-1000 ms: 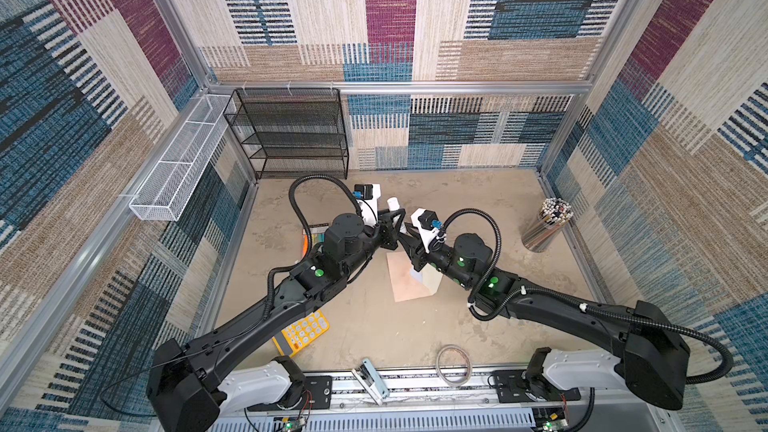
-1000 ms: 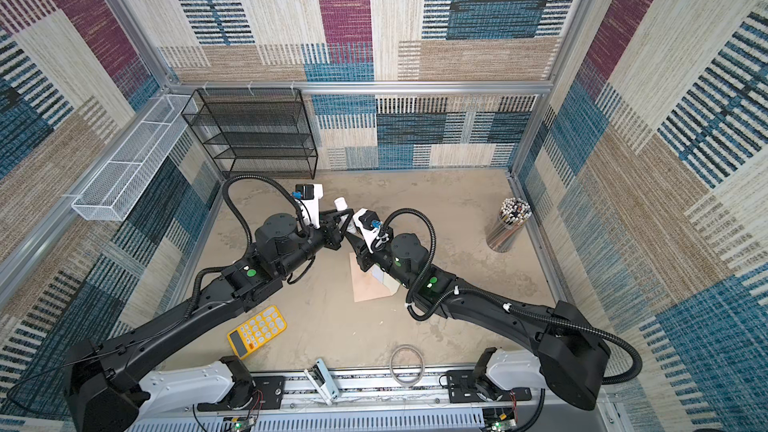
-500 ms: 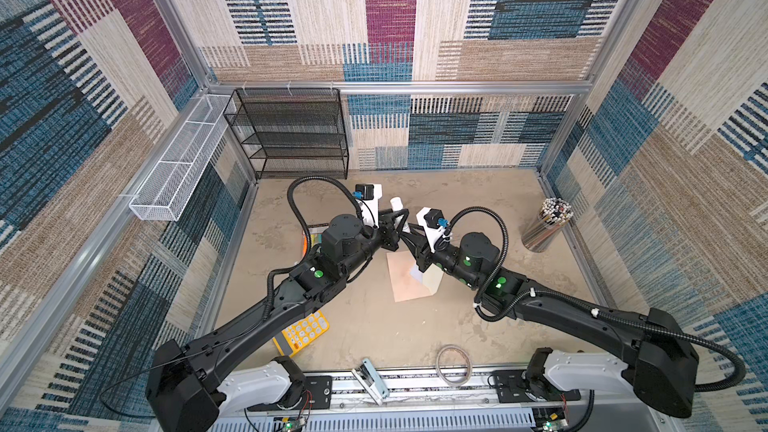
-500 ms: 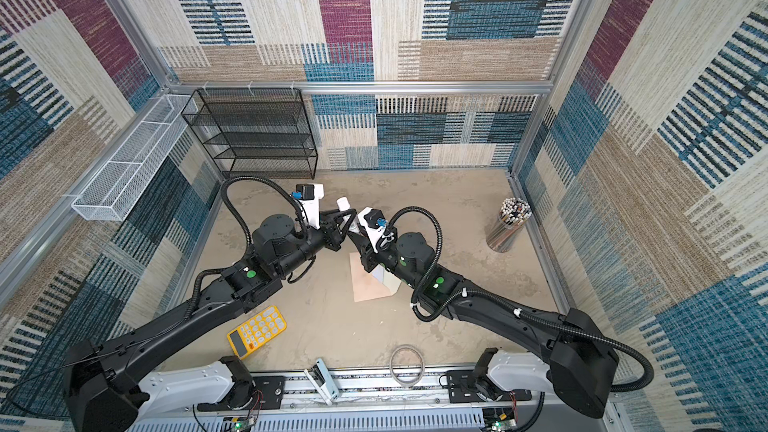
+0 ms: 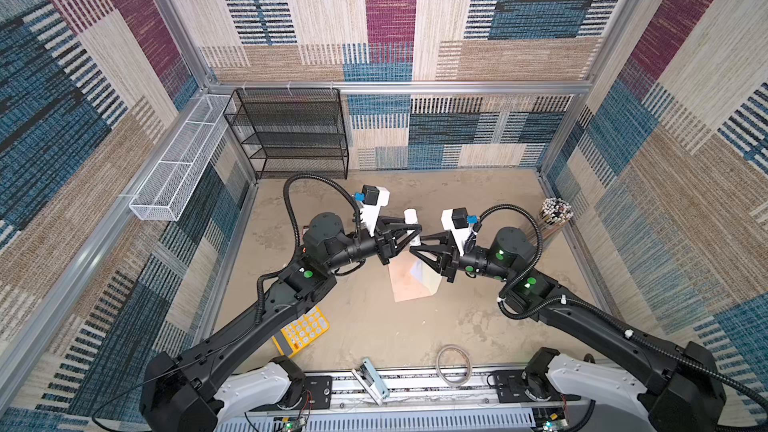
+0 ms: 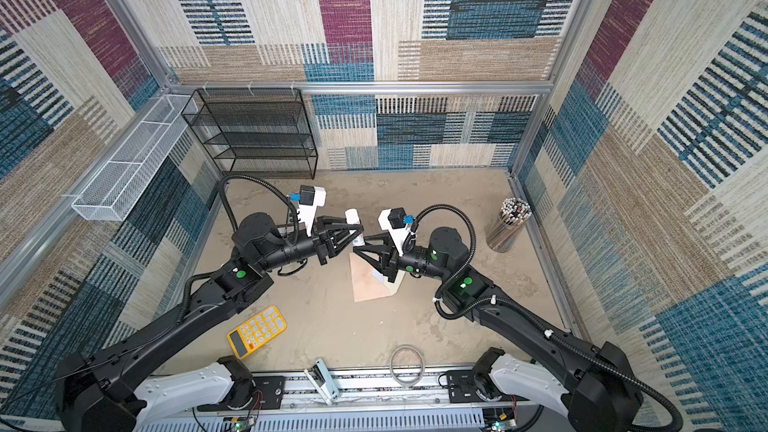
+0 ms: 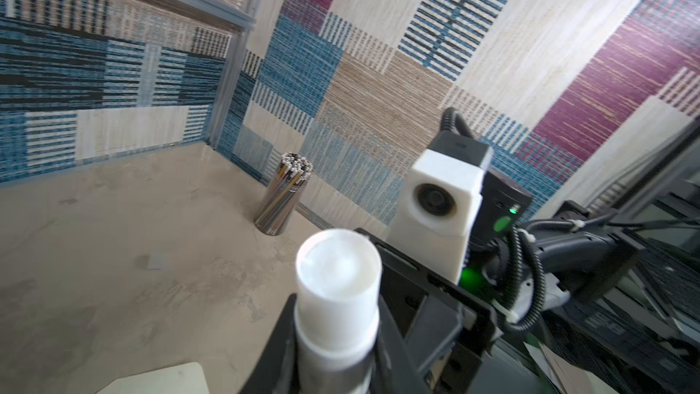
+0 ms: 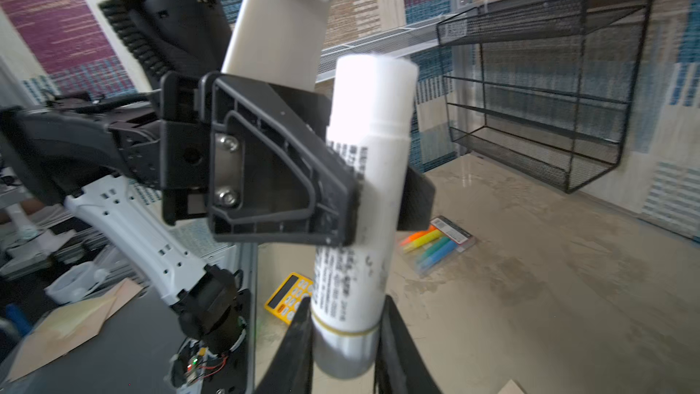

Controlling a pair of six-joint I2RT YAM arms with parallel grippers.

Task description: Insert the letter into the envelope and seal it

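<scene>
The 2 tools meet tip to tip above the surface, both clamped on 1 white glue stick (image 8: 369, 119) that stands nearly upright. The left tool (image 8: 378, 198) grips the stick's printed middle, its fingers (image 8: 337, 198) pressed flat against the tube. The right tool (image 8: 346, 339) pinches the grey base just below the left tool.

The envelope (image 5: 405, 288) lies flat on the surface directly beneath both tools, peach face up, touched by neither. The letter (image 5: 417, 270) shows only as a white sliver on the envelope, right under the right tool — whether it sits inside I cannot tell.

A yellow calculator (image 5: 301, 330) lies under the left arm, well nearer my base than the left tool. A cup of pencils (image 5: 555, 218) stands beyond the right arm's elbow.
</scene>
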